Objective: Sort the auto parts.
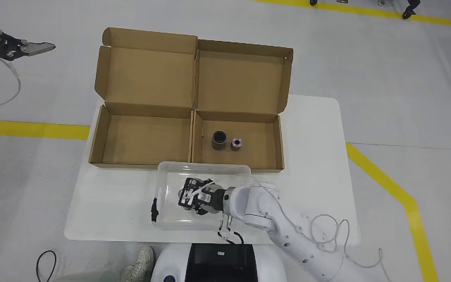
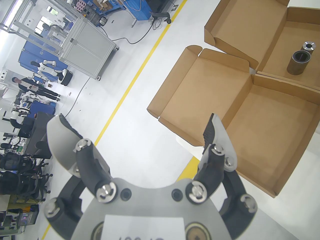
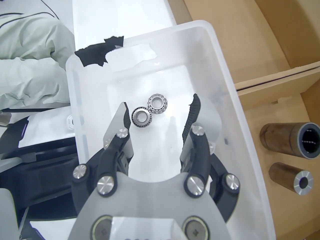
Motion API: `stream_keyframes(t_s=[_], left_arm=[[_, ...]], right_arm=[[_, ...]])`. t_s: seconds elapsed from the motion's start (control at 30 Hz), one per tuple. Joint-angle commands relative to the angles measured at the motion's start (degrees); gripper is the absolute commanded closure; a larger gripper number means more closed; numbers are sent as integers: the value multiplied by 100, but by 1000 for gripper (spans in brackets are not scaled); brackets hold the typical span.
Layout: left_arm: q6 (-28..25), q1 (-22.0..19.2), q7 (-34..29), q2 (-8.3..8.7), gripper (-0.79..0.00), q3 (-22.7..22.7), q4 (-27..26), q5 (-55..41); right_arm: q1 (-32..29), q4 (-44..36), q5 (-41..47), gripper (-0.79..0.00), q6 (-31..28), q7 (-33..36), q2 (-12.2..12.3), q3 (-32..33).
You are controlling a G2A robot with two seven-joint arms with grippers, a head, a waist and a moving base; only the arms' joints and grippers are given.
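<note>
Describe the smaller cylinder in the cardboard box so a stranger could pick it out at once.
On the white table, find the open brown cardboard box that holds parts. Inside, beside a wide dark hollow sleeve, sits the thinner dark cylinder. Its bright silver end face with a small hole sets it apart.

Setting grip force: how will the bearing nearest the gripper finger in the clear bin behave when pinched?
That bearing looks solid polished metal: probably heavy for its size, slippery. Lying flat, it likely won't roll but may skid on the smooth bin floor into the second bearing.
</note>
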Motion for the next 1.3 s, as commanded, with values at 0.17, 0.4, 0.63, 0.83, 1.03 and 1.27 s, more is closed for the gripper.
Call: stream_keyframes(t_s=[0.17,0.4,0.63,0.83,1.03,1.27], left_arm=[[0,0,0,0,-785,0,0,0],[0,0,0,0,-785,0,0,0],[0,0,0,0,-785,0,0,0],[0,0,0,0,-785,0,0,0],[0,0,0,0,-785,0,0,0],[0,0,0,0,-785,0,0,0]], right_arm=[[242,392,-207,-419,277,-48,-170,-441],[532,900,-210,-425,509,37,-379,-781],[747,1240,-317,-502,877,98,-599,-1057],[838,1441,-331,-486,994,59,-729,-1157],[923,1631,-328,-474,1043,150,-839,-1212],[948,1730,-358,-422,1083,265,-930,-1247]])
